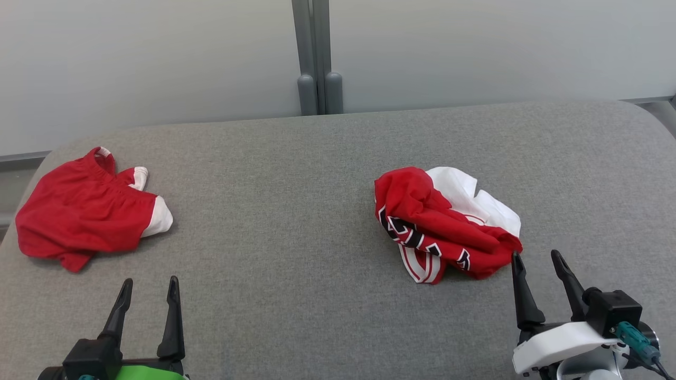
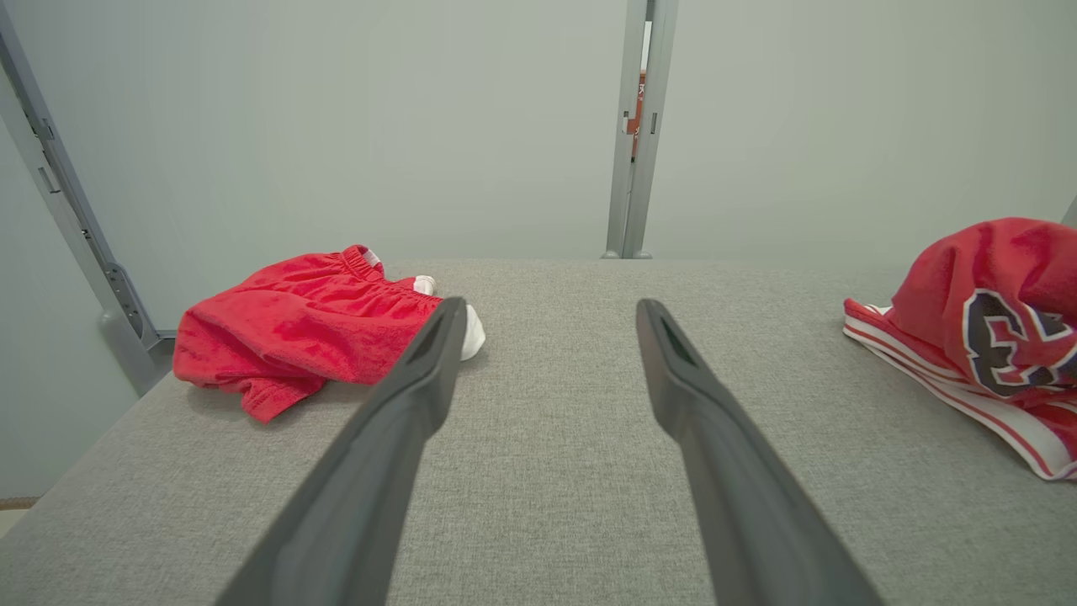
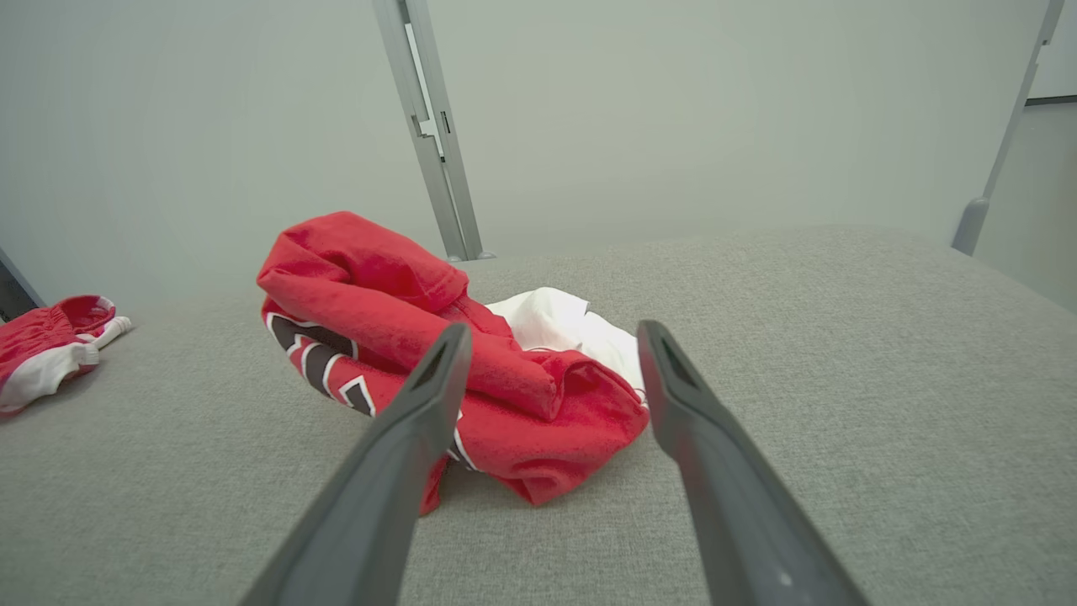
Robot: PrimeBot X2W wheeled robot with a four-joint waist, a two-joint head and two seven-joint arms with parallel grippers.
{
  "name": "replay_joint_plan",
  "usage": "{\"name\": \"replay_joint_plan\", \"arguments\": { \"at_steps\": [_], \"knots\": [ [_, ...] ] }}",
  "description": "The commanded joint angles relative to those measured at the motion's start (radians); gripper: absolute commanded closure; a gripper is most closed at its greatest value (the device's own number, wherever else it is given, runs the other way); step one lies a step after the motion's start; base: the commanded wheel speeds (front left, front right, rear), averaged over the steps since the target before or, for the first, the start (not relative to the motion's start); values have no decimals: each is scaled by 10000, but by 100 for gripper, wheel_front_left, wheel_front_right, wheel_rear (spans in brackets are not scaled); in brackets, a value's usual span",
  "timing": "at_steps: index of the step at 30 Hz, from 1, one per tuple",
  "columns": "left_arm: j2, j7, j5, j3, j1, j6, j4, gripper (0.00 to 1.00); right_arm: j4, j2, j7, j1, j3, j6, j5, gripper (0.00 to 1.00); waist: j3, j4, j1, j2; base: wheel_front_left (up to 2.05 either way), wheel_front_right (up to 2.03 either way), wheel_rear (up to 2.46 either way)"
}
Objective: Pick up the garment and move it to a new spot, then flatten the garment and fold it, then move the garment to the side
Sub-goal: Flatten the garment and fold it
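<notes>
The crumpled red-and-white cloth jersey (image 1: 438, 221) lies unlifted near the right gripper (image 1: 535, 254), spread and empty like the left gripper (image 1: 150, 279); all 3 stages remain.

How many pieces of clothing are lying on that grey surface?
2: red shorts near the left edge, and a crumpled red-and-white jersey right of centre. Nothing seems hidden.

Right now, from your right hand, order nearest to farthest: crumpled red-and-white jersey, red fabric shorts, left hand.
By the head view:
1. Crumpled red-and-white jersey, just beyond the right hand.
2. Left hand, lower left.
3. Red fabric shorts, far left.
</notes>
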Motion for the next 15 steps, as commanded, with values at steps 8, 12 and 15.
{"name": "replay_joint_plan", "arguments": {
  "at_steps": [8, 12, 15],
  "knots": [
    [-146, -5, 117, 100, 65, -81, 74, 0, 7, -266, 151, -1010, 4, -3, -283, 0, 111, -53, 0, 0, 0, 0, 0],
    [-211, -5, 192, 37, -118, -103, 136, 0, 496, -720, 377, -1800, 10, -3, -322, 0, 246, -2, 0, 0, 0, 0, 0],
    [-261, -5, 234, -31, -286, -139, 197, 0, 1092, -1100, 497, -2438, -14, -3, -282, 0, 479, 96, 0, 0, 0, 0, 0]
  ]
}}
